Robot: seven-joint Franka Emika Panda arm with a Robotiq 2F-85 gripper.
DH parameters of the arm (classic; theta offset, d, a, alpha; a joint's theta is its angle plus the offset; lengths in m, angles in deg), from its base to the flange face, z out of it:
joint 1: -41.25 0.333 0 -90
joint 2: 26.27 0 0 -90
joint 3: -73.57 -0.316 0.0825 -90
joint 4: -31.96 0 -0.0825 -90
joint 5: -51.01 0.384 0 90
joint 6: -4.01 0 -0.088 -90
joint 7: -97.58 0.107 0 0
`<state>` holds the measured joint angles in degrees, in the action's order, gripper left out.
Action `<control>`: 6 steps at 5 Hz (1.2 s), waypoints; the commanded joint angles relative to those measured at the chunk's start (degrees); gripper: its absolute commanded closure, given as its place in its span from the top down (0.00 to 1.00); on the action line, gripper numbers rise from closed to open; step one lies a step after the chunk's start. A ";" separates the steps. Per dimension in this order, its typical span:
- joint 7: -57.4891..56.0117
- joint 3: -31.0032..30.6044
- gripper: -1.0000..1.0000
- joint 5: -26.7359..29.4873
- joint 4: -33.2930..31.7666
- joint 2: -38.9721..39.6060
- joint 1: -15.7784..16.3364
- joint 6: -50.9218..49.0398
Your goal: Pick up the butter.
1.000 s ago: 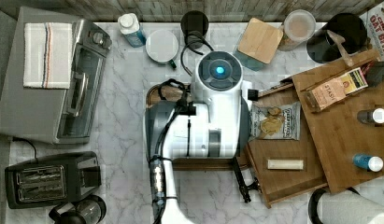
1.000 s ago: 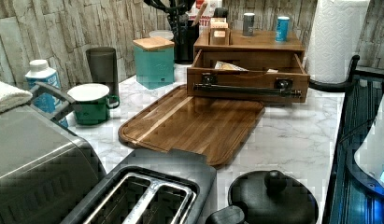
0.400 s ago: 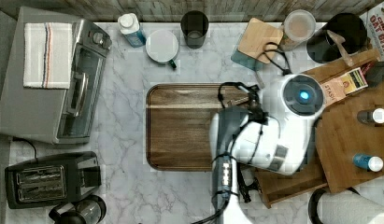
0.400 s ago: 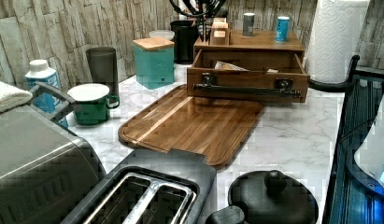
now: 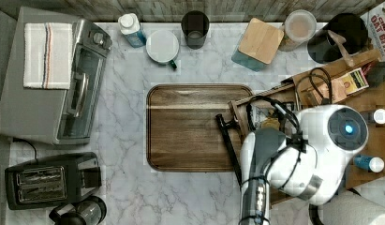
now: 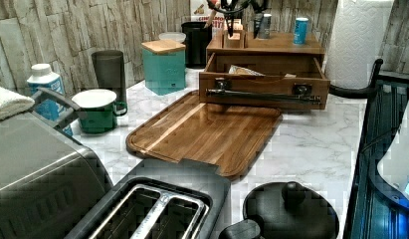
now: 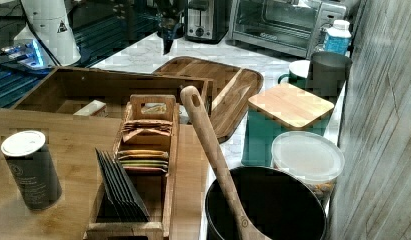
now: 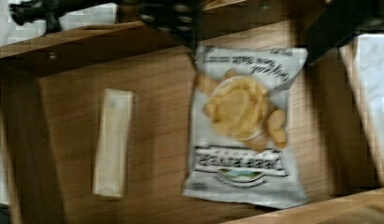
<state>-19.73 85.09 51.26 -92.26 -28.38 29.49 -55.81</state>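
Butter [image 8: 112, 142] is seen lying lengthwise in the drawer [image 8: 157, 116], off toward 9 o'clock of the chip bag [image 8: 245, 126]; gripper is opening

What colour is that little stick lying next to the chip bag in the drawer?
The butter is plain cream-white, with no print; the wrist view shows it best.

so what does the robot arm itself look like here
In the top view the arm has glossy white rounded shells joined by grey segments. One joint cap is a dark disc with a glowing blue light at its centre. Black cables loop along the outside, tied on with black straps, and small dark buttons sit on a grey link.
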 commanded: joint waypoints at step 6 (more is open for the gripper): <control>-3.78 6.14 1.00 -3.71 -16.04 0.81 -7.74 17.95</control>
<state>-19.92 89.15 47.63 -107.25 -27.45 24.25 -36.98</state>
